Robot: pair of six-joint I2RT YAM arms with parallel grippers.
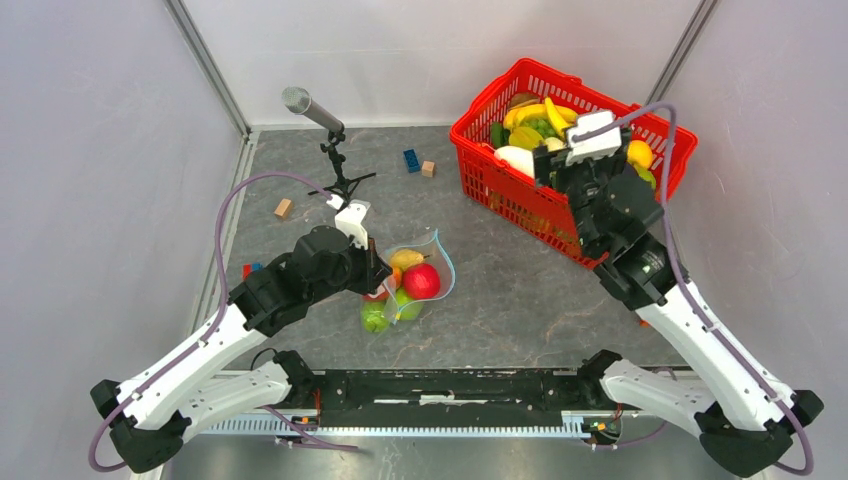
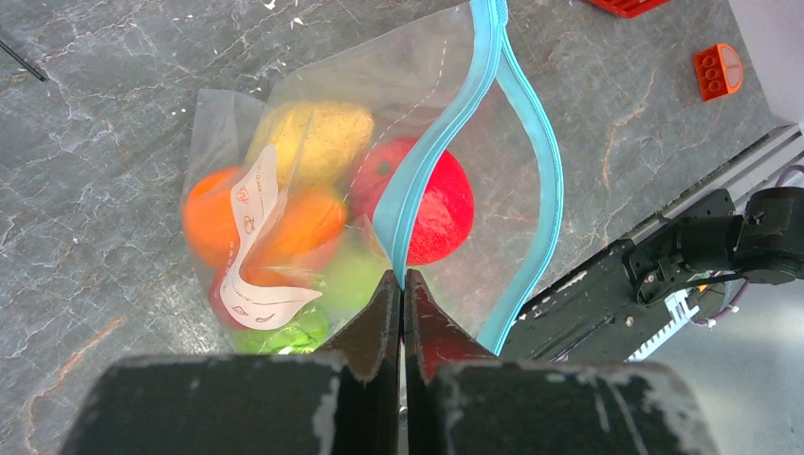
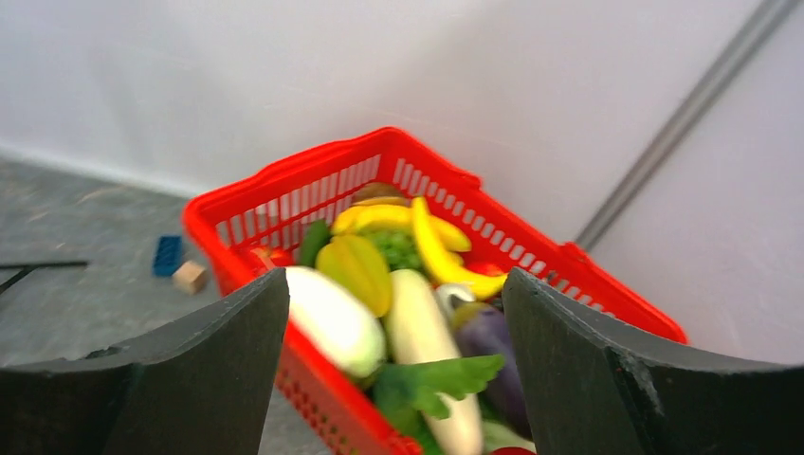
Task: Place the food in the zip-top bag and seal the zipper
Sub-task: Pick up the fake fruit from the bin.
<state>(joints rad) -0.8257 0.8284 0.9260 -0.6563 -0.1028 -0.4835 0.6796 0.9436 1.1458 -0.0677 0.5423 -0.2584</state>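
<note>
**Left gripper (image 2: 402, 282) pinches the zipper (image 2: 431, 156) of the bag (image 2: 379, 71); right gripper (image 3: 396, 294) spread wide above the basket (image 3: 379, 152)**

The top view places things. The bag lies on the table (image 1: 500, 300) just ahead of the left arm, between the arm bases and a mic (image 1: 310, 108) on its stand. It is well apart from the basket in the far right corner. The left fingers are too small in this view to show their grip.

The left wrist view settles it. The two fingers are pressed flat together, and the near lip of the zipper runs straight into their tips. The far lip bows away to the right, so the mouth gapes. Inside the film lie the apple (image 2: 441, 213), partly behind the near lip, the yellow pear, the orange (image 2: 209, 218) and green fruit (image 2: 351, 275) at the bottom. A white label (image 2: 256, 246) curls across the orange. From above, the orange barely shows. An orange block (image 2: 718, 71) lies on the table past the bag.

The right wrist view, somewhat blurred, shows its fingers far apart with nothing between them. Beyond them the basket is heaped with yellow, white, green and purple toy produce. The top view adds that this gripper hangs over the basket's near side. A blue block (image 1: 411, 160) and a wooden block (image 1: 428, 168) lie left of the basket, and both views show them
</note>
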